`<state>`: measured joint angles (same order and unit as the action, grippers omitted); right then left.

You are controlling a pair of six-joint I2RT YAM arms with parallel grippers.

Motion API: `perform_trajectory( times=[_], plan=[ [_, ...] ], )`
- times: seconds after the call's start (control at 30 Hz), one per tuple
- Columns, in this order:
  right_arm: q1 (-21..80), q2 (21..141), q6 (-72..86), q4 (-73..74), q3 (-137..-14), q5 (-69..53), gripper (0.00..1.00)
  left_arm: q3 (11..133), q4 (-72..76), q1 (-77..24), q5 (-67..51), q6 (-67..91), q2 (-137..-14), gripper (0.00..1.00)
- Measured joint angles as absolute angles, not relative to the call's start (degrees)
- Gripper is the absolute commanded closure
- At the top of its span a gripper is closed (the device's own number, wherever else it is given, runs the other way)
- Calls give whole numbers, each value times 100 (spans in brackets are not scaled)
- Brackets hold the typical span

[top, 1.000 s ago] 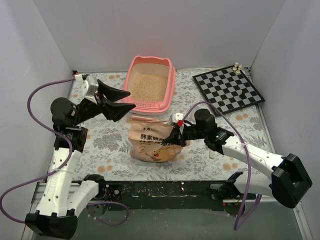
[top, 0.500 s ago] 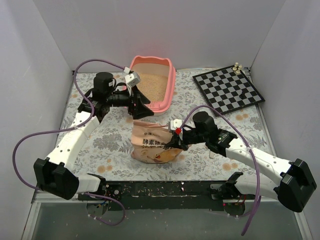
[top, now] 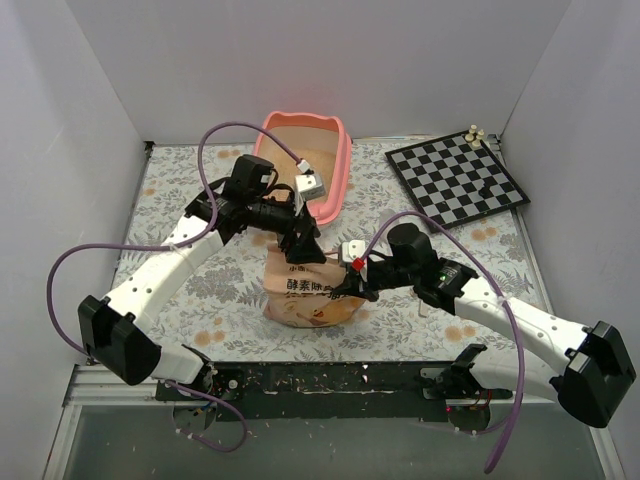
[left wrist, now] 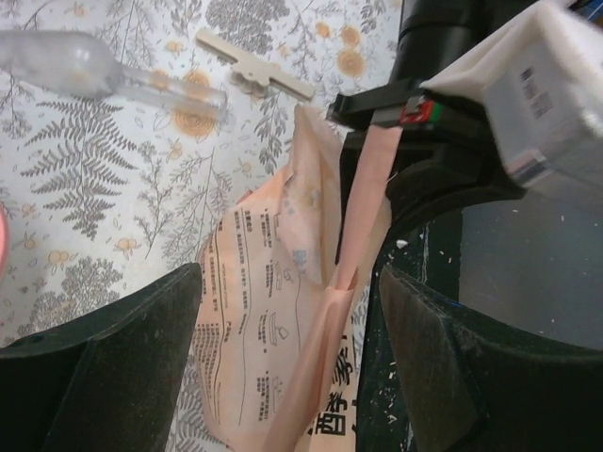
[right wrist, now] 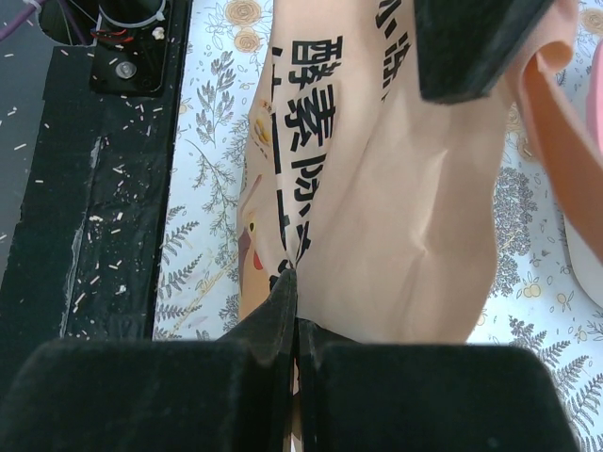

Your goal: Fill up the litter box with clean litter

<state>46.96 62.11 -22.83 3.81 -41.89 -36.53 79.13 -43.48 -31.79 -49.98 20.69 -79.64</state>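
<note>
Spread wide, the left gripper [top: 303, 245] hangs just over the top of the orange-tan printed bag [top: 305, 293], which stands at the centre of the top view. In the left wrist view its two dark fingers [left wrist: 122, 367] sit at the lower left and lower right of the frame, with the bag's crumpled upper edge between them and neither visibly touching it. The right gripper [top: 350, 285] comes in from the right of the top view, pressed together on a fold of the bag's side. The right wrist view shows its closed tips [right wrist: 292, 311] pinching the printed plastic at the bottom centre. The pink litter box [top: 343, 165] lies beyond the bag at the upper centre, partly hidden by the left arm, and pale beige clean litter [top: 318, 152] covers its floor. A clear plastic scoop [left wrist: 85, 66] lies on the floral-covered desk [top: 210, 280] at the upper left of the left wrist view. A black-and-white chessboard [top: 457, 180] sits at the upper right of the top view.
</note>
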Motion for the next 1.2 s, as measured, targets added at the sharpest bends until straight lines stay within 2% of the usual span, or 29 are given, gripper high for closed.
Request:
perform_trajectory(
  times=[0.3, 0.37, 0.43, 0.5, 0.53, 0.6, 0.63, 0.73, 0.9, 1.03, 1.2],
  plan=[
    [4696, 6119, -2281, 473, -4178, -3627, 99, 7223, -4506, -3251, -4633, 2043, -7861, 22],
    [4696, 6119, -2276, 480, -4178, -3612, 99, 7076, -4508, -3323, -4497, 2064, -7797, 24],
    [4696, 6119, -2276, 506, -4178, -3603, 99, 6932, -4545, -3439, -4329, 2106, -7732, 36],
    [4696, 6119, -2274, 513, -4178, -3586, 99, 6860, -4617, -3555, -4204, 2150, -7714, 54],
    [4696, 6119, -2272, 510, -4178, -3564, 99, 6845, -4639, -3612, -4128, 2176, -7714, 65],
    [4696, 6121, -2263, 563, -4178, -3503, 99, 6799, -4668, -3776, -3863, 2193, -7714, 95],
    [4696, 6121, -2263, 600, -4178, -3452, 99, 6783, -4672, -3854, -3747, 2231, -7712, 100],
    [4696, 6158, -2235, 620, -4178, -3214, 99, 6674, -4497, -4195, -3218, 2285, -7592, 100],
    [4742, 6189, -2202, 305, -4191, -2799, 99, 6580, -3988, -4823, -1275, 2521, -7146, 100],
    [4976, 6204, -2049, -287, -4213, -1984, 99, 6423, -3288, -5151, 213, 2429, -6851, 100],
    [5529, 6250, -1837, -768, -4228, -591, 99, 5833, -2014, -5256, 1107, 1883, -6477, 100]
  ],
)
